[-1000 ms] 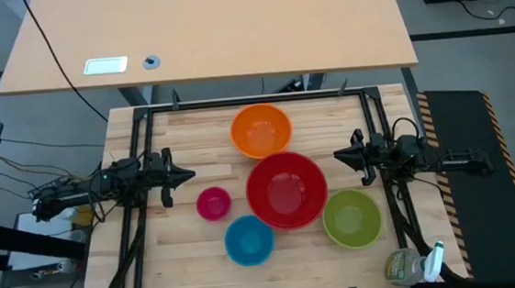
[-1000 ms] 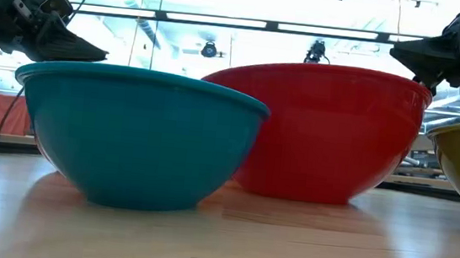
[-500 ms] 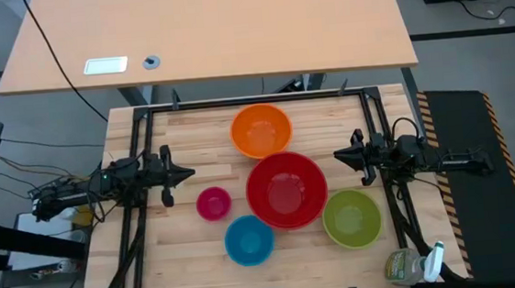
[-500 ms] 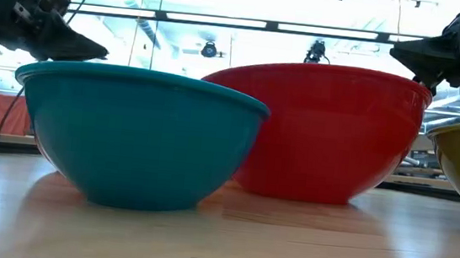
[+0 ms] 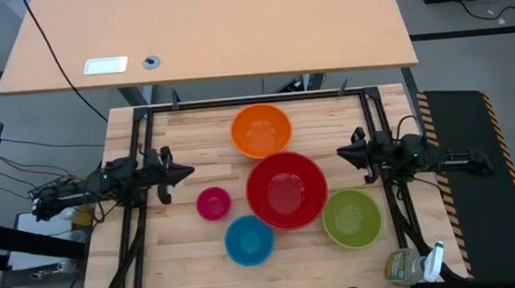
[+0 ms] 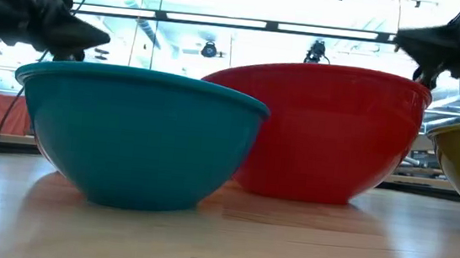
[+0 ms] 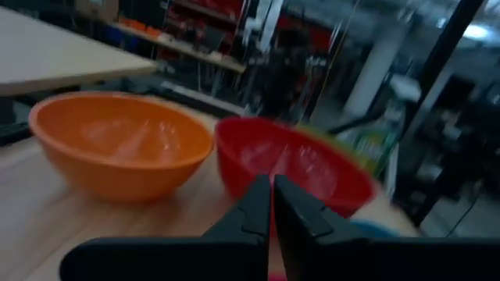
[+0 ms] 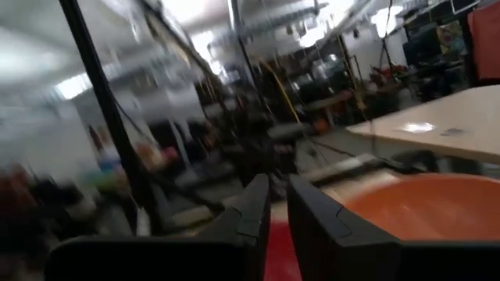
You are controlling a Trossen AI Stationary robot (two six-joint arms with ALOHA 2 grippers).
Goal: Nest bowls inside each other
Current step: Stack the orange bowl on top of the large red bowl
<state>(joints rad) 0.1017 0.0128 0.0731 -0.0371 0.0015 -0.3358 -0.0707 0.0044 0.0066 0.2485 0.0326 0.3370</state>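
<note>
Five bowls stand upright on their bases on the wooden table. The orange bowl (image 5: 261, 130) is farthest, the big red bowl (image 5: 286, 190) is in the middle, the green bowl (image 5: 352, 217) is near right, the blue bowl (image 5: 248, 239) is at the near middle, and the small pink bowl (image 5: 213, 204) is left of the red one. None sits inside another. My left gripper (image 5: 186, 174) hovers shut at the left, pointing level at the bowls. My right gripper (image 5: 340, 153) hovers slightly open at the right, pointing slightly upward, with nothing between its fingers.
Black frame rails (image 5: 144, 144) run along the table's left, right and far sides, under both arms. A green spray bottle (image 5: 413, 265) lies at the near right corner. Beyond the far edge stands a light desk (image 5: 202, 29) with a white device (image 5: 106, 66).
Both arms have stayed in place. My left gripper has rolled a little and tipped its fingertips slightly up. My right gripper has also tipped its fingertips upward. No bowl has moved.
</note>
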